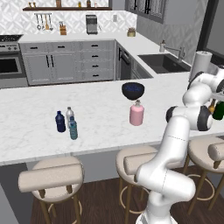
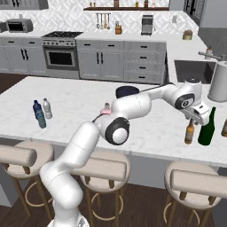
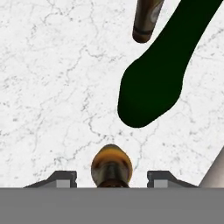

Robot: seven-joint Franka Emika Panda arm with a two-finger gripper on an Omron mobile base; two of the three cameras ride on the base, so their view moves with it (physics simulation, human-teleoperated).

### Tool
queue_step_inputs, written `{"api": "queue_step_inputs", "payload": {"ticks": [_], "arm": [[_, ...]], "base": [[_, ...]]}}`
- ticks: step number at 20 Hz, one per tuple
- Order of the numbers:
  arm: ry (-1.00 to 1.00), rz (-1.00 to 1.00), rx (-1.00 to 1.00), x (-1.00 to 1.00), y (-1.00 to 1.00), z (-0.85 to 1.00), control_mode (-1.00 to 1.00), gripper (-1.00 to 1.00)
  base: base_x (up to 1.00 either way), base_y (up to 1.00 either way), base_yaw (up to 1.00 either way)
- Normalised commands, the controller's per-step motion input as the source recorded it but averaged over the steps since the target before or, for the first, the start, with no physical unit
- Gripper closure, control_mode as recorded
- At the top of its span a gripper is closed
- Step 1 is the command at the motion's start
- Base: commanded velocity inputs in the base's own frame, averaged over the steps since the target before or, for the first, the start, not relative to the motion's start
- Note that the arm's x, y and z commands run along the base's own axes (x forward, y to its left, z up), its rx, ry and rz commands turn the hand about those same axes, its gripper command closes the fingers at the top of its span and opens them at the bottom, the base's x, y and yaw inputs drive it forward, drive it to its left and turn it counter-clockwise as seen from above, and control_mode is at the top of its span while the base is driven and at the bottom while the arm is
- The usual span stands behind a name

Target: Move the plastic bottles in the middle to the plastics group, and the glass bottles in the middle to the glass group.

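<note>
Standing near the front edge of the white marble desk [image 2: 146, 128], the slim brown glass bottle [image 2: 189, 131] is just beside the big dark green glass bottle [image 2: 207, 127]. The hand [image 3: 112, 177] hangs above the brown bottle's top, fingers spread wide on both sides, gripping nothing. The pink bottle [image 1: 136, 113] stands alone mid-desk with open room around. The small teal-blue bottle [image 1: 73, 128] is beside the navy bottle [image 1: 60, 122] and clear bottle [image 1: 69, 114].

marble island [image 1: 35, 131] | grey cabinets [image 1: 65, 61] | three stools [image 1: 50, 177] | wood floor [image 1: 109, 205]
</note>
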Motion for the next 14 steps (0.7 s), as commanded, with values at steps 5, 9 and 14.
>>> {"api": "queue_step_inputs", "payload": {"ticks": [5, 9, 14], "arm": [[-0.07, 0.0, 0.02, 0.0, -0.01, 0.1, -1.0, -1.0], [-0.11, 0.0, -0.01, -0.24, 0.21, 0.61, -1.0, -1.0], [-0.03, 0.0, -0.22, -0.42, 0.59, 0.26, -1.0, -1.0]], "base": [[0.0, 0.0, 0.0], [0.0, 0.0, 0.0], [0.0, 0.0, 0.0]]}}
